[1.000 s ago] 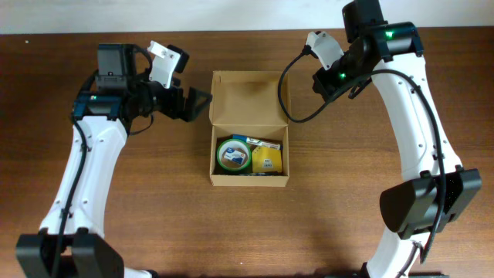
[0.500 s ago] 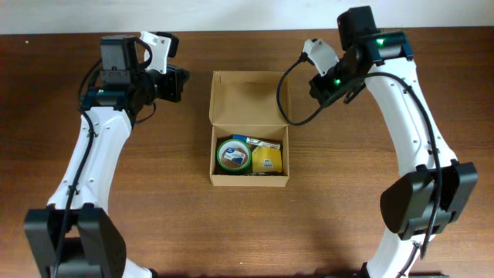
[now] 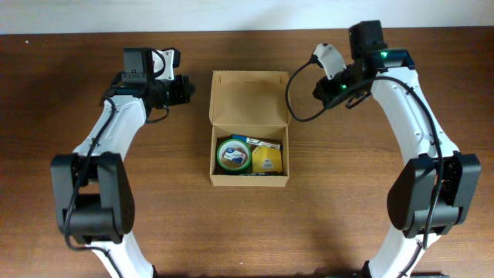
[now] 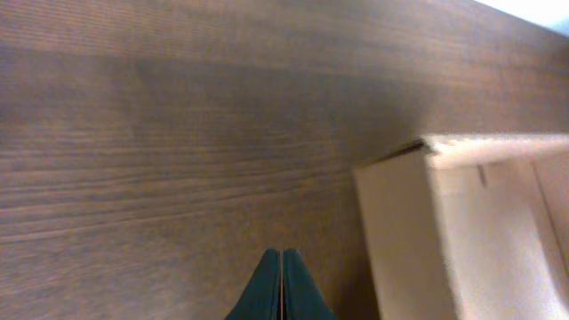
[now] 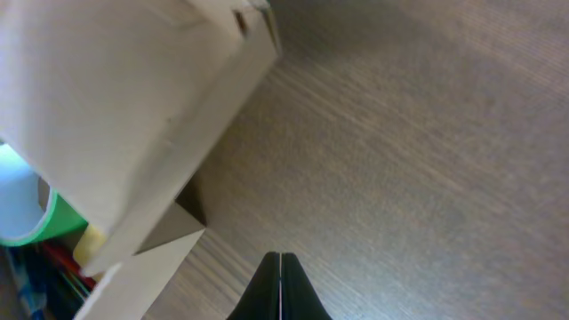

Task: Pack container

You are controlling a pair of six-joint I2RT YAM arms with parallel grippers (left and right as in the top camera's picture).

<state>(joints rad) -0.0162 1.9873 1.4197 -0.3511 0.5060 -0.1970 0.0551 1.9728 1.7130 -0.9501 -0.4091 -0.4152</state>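
The container (image 3: 248, 96) is a tan cardboard box in the middle of the table, its flap lid lying open toward the far edge. Inside lie a green tape roll (image 3: 232, 154) and a yellow item (image 3: 267, 160) beside other small things. My left gripper (image 3: 187, 89) hovers just left of the lid, shut and empty. In the left wrist view its tips (image 4: 281, 260) meet over bare wood, with the container wall (image 4: 400, 240) to the right. My right gripper (image 3: 319, 91) hangs right of the lid, also shut and empty. The right wrist view shows the lid (image 5: 133, 107) and tape roll (image 5: 49, 222).
The brown wooden table (image 3: 154, 201) spreads around the box. A pale wall strip (image 3: 247, 14) runs along its far edge. Both arms' bases stand at the near corners, left (image 3: 89, 201) and right (image 3: 432, 201).
My left gripper has gone from open to shut and dropped lower beside the box's left edge. The right gripper has dropped lower, staying shut.
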